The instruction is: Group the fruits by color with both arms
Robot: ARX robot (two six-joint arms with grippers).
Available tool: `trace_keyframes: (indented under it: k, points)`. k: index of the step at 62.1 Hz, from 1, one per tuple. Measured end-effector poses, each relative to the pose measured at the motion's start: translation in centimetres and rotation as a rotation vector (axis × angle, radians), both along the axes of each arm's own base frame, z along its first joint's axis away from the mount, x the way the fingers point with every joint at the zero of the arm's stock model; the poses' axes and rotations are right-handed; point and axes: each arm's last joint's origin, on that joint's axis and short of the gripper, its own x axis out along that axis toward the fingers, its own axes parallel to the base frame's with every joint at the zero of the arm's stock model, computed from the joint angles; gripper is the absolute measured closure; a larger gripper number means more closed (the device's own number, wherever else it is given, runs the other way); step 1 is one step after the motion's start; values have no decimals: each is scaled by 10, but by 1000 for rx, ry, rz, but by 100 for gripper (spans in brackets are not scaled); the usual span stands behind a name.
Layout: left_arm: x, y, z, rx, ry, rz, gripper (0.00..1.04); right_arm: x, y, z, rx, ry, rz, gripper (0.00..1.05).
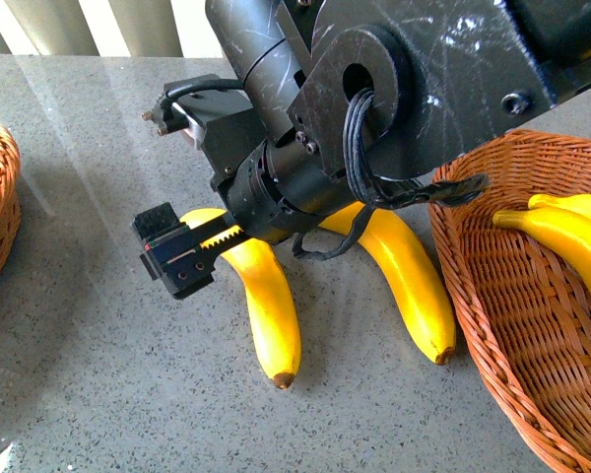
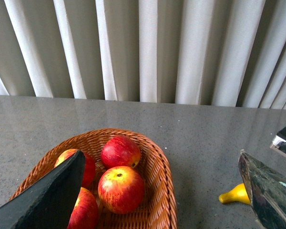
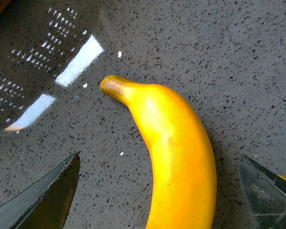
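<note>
1. My right end effector (image 3: 155, 202) hangs low over the table (image 3: 219, 57), jaws wide, one finger on either side of a yellow banana (image 3: 174, 157) near its brown stem. Nothing is held.
2. In the front view, that banana lies on the grey table just beside a second banana (image 1: 404, 271). The second one's brown tip sits just beside the rim of the right-hand wicker basket (image 1: 517, 325), which already holds bananas (image 1: 561, 232).
3. My left end effector (image 2: 157, 195), jaws equally wide and empty, hovers above the other basket (image 2: 159, 162), where four red apples (image 2: 120, 188) rest.
4. The step in hand, as I judge it, is the grasp on the first loose banana. The next move calls for lowering, closing across its body, lifting clear, then carrying it right over the basket rim.
5. Bare table lies open in front of and to the left of the banana. The right side is tight: the second banana and the basket wall crowd the path, so the lift likely needs height before crossing.
</note>
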Motion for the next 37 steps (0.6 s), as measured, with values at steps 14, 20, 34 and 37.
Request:
trace_keyframes:
  k: [14,20,34,37]
  points:
    - [0,0,0,0,0,0,9,-2,1,-10,-17,26,-16,9]
    - [0,0,0,0,0,0,9,-4,2,-12,-25,33,-18,9]
    - [0,0,0,0,0,0,9,-5,4,-15,-38,36,-30,9]
    - [0,0,0,0,0,0,9,-5,4,-15,-40,35,-33,12]
